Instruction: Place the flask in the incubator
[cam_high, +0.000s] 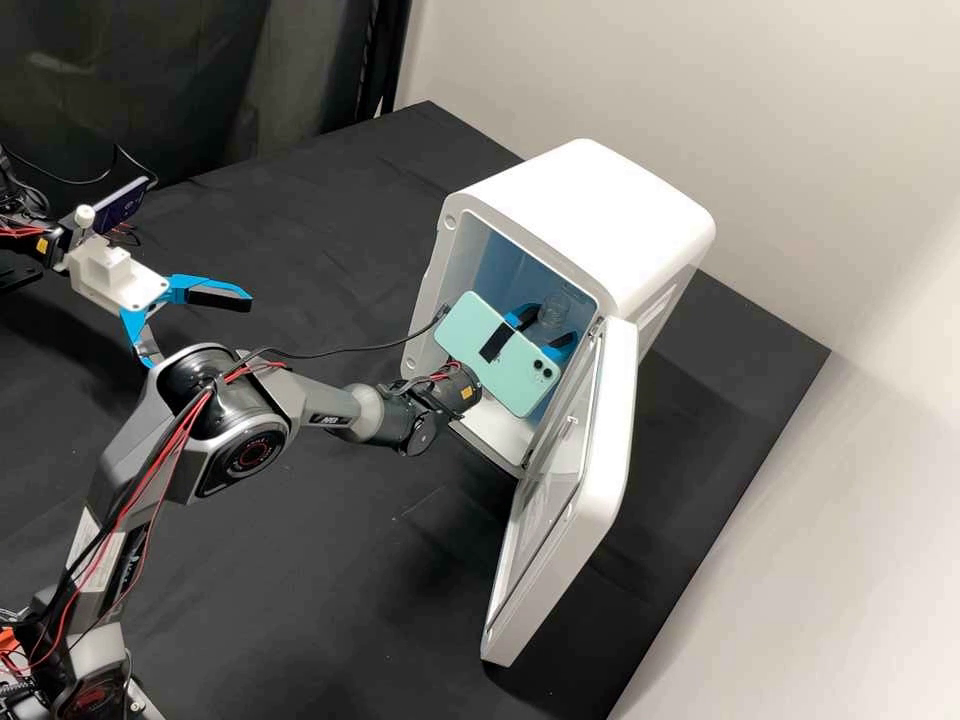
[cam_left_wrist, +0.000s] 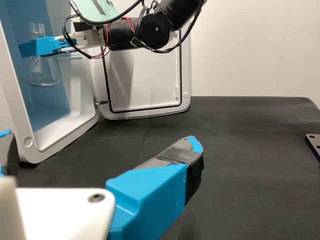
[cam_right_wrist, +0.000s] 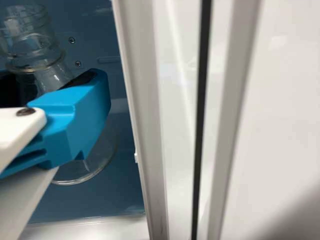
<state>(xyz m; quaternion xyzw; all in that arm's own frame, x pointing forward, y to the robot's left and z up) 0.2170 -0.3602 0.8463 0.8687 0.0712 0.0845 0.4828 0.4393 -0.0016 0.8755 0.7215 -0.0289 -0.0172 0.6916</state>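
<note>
A clear glass flask (cam_high: 553, 313) hangs inside the white incubator (cam_high: 600, 210), whose door (cam_high: 580, 470) swings open toward the front. My right gripper (cam_high: 545, 328) is inside the blue chamber, shut on the flask's neck. In the left wrist view the flask (cam_left_wrist: 40, 62) sits clear above the chamber floor between the right gripper's fingers (cam_left_wrist: 45, 46). The right wrist view has one blue finger (cam_right_wrist: 70, 117) against the flask (cam_right_wrist: 30, 45). My left gripper (cam_high: 195, 322) hovers open and holding nothing over the bench's left side, far from the incubator (cam_left_wrist: 30, 145).
The incubator stands near the bench's right edge (cam_high: 720, 500), close to the white wall. A black cable (cam_high: 340, 350) runs along the right arm. A mint-green phone (cam_high: 500, 352) rides on the right wrist. A small black plate (cam_left_wrist: 314, 145) lies on the bench.
</note>
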